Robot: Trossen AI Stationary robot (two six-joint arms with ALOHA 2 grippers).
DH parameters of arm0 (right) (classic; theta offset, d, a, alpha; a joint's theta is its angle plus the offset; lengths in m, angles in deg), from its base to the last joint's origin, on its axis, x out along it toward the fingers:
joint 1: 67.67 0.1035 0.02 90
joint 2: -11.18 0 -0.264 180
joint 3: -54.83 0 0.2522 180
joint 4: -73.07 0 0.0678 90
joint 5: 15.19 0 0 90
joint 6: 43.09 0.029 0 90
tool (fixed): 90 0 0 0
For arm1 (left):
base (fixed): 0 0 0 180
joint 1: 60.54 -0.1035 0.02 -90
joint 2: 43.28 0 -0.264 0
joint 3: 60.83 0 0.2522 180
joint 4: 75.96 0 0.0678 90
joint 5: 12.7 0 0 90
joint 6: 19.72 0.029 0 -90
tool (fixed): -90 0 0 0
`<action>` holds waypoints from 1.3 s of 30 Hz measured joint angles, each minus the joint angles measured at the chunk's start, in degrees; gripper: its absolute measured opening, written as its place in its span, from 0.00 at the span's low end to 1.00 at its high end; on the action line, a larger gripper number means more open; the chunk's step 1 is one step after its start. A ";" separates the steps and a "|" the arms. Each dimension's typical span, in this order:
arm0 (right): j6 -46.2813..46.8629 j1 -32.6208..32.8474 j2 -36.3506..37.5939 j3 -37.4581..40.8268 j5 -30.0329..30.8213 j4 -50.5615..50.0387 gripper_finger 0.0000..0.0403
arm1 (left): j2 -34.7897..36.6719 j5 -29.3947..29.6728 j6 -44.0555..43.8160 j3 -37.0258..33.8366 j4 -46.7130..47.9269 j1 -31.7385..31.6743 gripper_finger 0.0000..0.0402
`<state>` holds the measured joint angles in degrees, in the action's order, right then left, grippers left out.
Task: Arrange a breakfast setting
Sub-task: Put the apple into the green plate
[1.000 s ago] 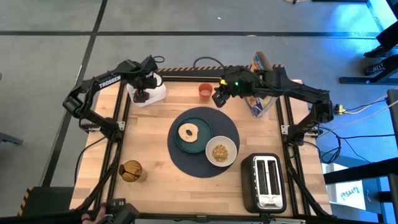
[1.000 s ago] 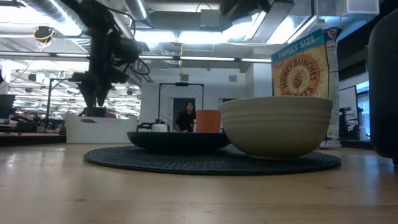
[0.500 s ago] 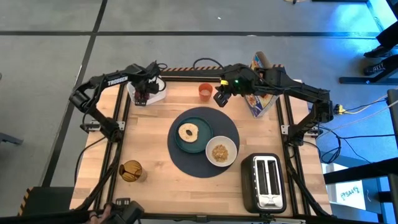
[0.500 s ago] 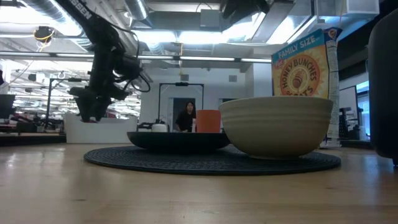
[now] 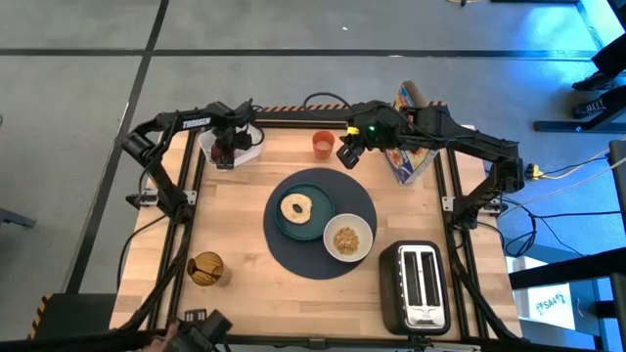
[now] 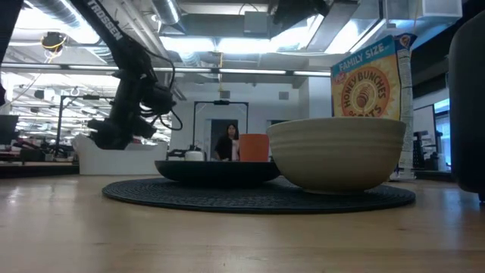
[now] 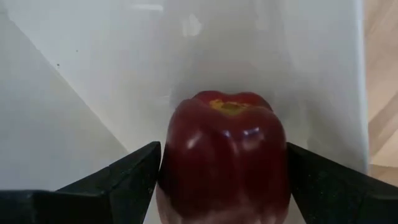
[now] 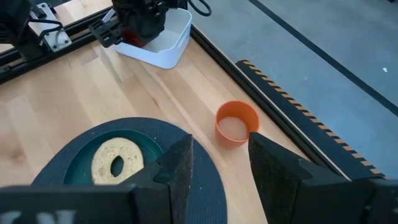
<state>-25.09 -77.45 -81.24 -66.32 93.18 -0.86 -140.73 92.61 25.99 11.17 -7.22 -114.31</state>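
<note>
A: What sits around the setting on the table (image 5: 235,205)?

B: A black toaster (image 5: 419,286) at the near right corner, a small brown jar-like thing (image 5: 205,268) at the near left, a white tub (image 5: 238,144) at the far left corner, and a cereal box (image 5: 411,147) at the far right. In the low view the box reads "FAMILY SIZE" and "HONEY BUNCHES". The left arm carries the word "TROSSEN".

A: And the setting itself?

B: The round dark-blue placemat (image 5: 357,200) lies mid-table. On it, the teal plate (image 5: 318,210) holds the tan bagel (image 5: 295,207), and the white bowl (image 5: 348,238), with tan cereal inside, touches the plate's near right edge. The small orange cup (image 5: 322,143) stands off the mat, toward the far edge.

A: The red fruit?

B: Inside the white tub. The left gripper (image 7: 224,180) is lowered into it, its fingers (image 7: 134,177) spread wide on either side of the small red fruit (image 7: 224,158), right against it; whether they press on it, I cannot tell.

A: The right arm?

B: The right gripper (image 8: 217,165) hovers above the table between the cup and the mat, fingers (image 8: 177,168) partly apart, holding nothing.

A: Anything in the way?

B: The tub's walls close round the fruit. A person (image 6: 226,142) stands far back in the room.
</note>
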 joint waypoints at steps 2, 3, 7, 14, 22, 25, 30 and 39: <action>0.02 0.00 0.00 0.00 0.00 0.00 0.36 | 0.00 0.06 -0.26 0.00 -0.19 0.02 0.78; 0.03 0.00 0.00 0.00 0.00 0.00 0.36 | 0.00 0.40 -0.57 0.00 -0.32 0.06 0.77; 0.71 0.00 0.00 0.00 0.00 0.00 0.36 | 1.27 5.55 -4.39 0.05 -0.90 0.10 0.70; 1.22 0.00 0.02 0.00 0.00 1.03 0.36 | 6.64 10.64 -12.60 6.19 2.46 0.07 0.68; 2.67 0.00 -0.95 0.00 -4.14 4.97 0.36 | 16.18 -7.34 -35.22 16.45 4.27 0.00 0.68; 4.00 0.00 -2.53 0.00 -5.12 7.67 0.36 | 20.30 -18.19 -43.23 17.79 -1.22 0.07 0.68; -0.54 0.00 -4.75 0.00 -9.39 15.75 0.36 | 24.77 -36.47 -61.82 17.79 -9.93 0.06 0.68; -20.39 1.44 -5.84 0.02 -11.73 27.05 0.56 | 26.75 -63.19 -87.05 17.77 -24.57 4.75 0.68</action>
<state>-45.48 -76.01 -87.08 -66.30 81.45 26.19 -113.98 29.43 -61.06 28.94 -31.79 -109.57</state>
